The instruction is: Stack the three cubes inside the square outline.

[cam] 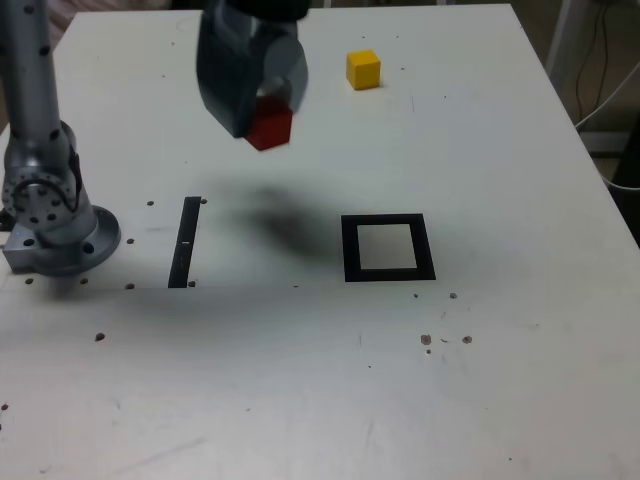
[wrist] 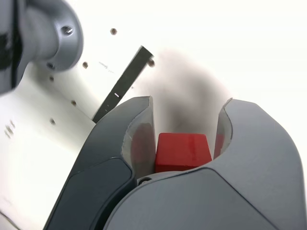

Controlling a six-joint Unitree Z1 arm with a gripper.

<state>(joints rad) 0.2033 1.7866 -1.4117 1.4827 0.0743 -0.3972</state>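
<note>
My gripper (cam: 262,115) is shut on the red cube (cam: 271,129) and holds it in the air above the far middle of the white table; its shadow falls on the table below. In the wrist view the red cube (wrist: 183,151) sits between the two dark jaws of the gripper (wrist: 187,112). The yellow cube (cam: 363,69) rests on the table at the back, to the exterior view's right of the gripper. The square outline (cam: 349,250), black with a white centre, lies nearer the front right and has nothing in it. The green cube is out of view.
The arm's grey base (cam: 55,225) stands at the exterior view's left. A thin black strip (cam: 185,242) lies between the base and the square outline, and shows as a strip (wrist: 125,82) in the wrist view. Small dark specks dot the table. The table's right edge (cam: 575,120) is well away from the gripper.
</note>
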